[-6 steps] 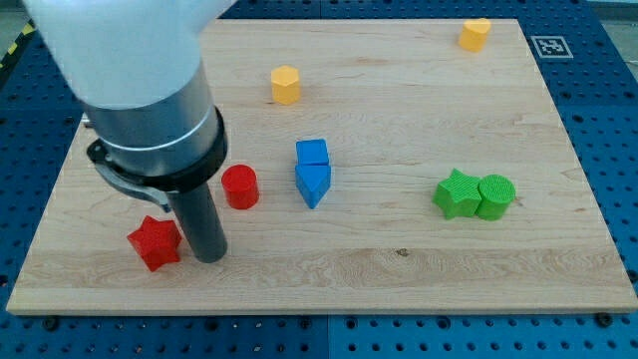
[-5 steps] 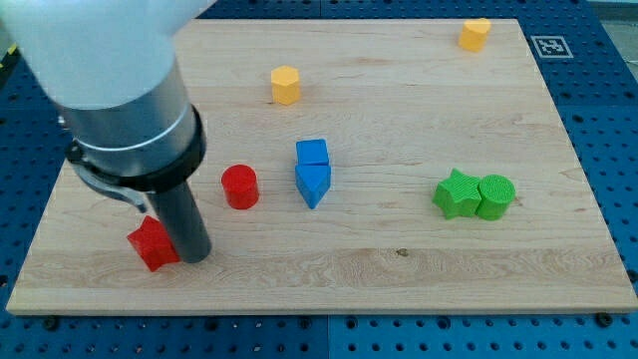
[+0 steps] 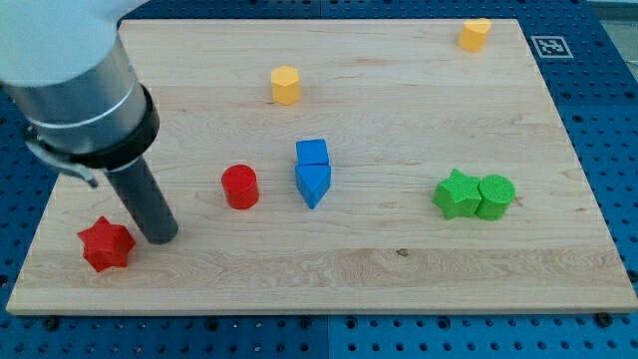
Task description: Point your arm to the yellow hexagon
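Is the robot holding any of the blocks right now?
No, nothing is held. My tip is only a rod end resting on the board, just to the view's right of the red star, far from the yellow hexagon.

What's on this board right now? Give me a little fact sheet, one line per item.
my tip: beside the red star, on its right
target: yellow hexagon, far toward the view's top, untouched
other yellow block: top right corner
red cylinder: right of the tip
blue blocks: two, touching, mid-board
green star and green cylinder: touching, right side
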Action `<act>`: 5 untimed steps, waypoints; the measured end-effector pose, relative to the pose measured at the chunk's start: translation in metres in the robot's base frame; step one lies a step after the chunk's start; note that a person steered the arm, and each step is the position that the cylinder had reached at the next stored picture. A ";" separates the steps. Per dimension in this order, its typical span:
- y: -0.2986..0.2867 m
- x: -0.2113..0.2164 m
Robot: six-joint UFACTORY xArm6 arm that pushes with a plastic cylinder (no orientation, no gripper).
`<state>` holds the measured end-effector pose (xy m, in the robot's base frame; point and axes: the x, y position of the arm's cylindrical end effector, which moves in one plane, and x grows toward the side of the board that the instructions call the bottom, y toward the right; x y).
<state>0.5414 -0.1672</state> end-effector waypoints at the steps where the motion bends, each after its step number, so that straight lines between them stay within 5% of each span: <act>1: 0.000 -0.038; 3: 0.034 -0.184; 5: 0.067 -0.201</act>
